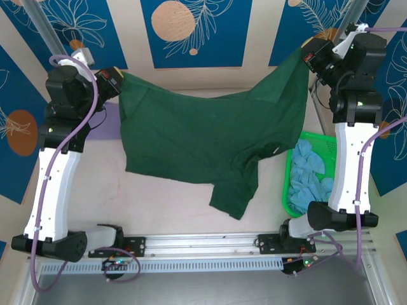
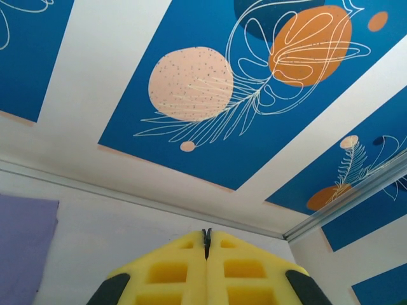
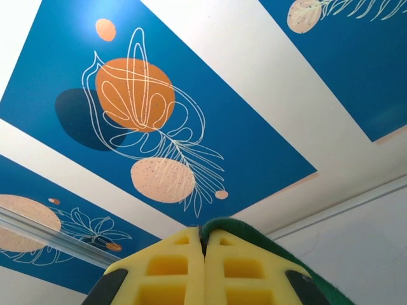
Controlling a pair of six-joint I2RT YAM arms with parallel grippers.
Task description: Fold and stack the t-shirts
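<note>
Top view: we see the dark green t-shirt (image 1: 210, 136) hanging spread between the 2 arms above the table (image 1: 159, 203), w/ 1 sleeve drooping toward the near edge. It sags in the middle, so we judge it light, soft and floppy, not slippery. The best hold is at the corners, approx. where it is taken now. The left gripper (image 1: 117, 81) and the right gripper (image 1: 310, 58) each pinch 1 upper corner. A lavender t-shirt (image 1: 105, 124) lies flat behind the left arm. The light blue t-shirts (image 1: 308, 171) sit crumpled in the green basket (image 1: 318, 136).

Left wrist: the yellow jaws are pressed together, w/ a thin dark sliver between them.

Right wrist: the jaws are pressed together too, and the green cloth edge comes out over 1 jaw.
</note>
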